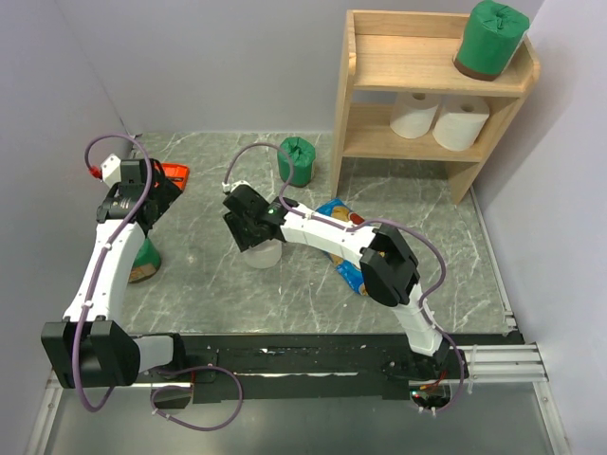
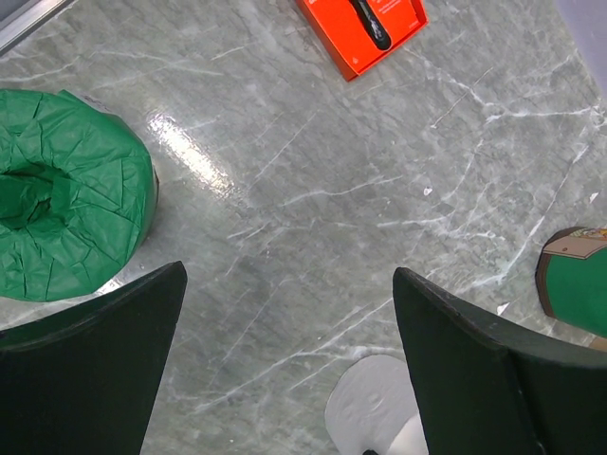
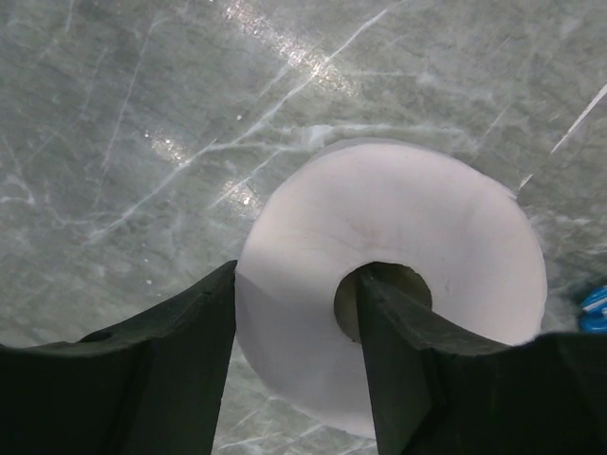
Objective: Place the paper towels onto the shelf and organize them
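A white paper towel roll [image 1: 266, 254] [image 3: 398, 227] stands on end on the table. My right gripper [image 1: 248, 232] [image 3: 296, 322] is closing on its wall, one finger inside the core and the other against the outer side. My left gripper [image 1: 147, 204] [image 2: 289, 360] hangs open over bare table beside a green-wrapped roll [image 1: 142, 263] [image 2: 66, 194]. Another green roll [image 1: 298, 159] stands mid-table. The wooden shelf [image 1: 398, 57] at the back right carries a green roll [image 1: 488, 38] on its top tier and two white rolls [image 1: 415, 114] [image 1: 461, 121] on the lower tier.
A blue chip bag [image 1: 349, 273] [image 3: 595, 303] lies under the right arm. A red flat tool [image 1: 174, 173] [image 2: 365, 28] lies at the back left. Grey walls close in the left, back and right sides of the table.
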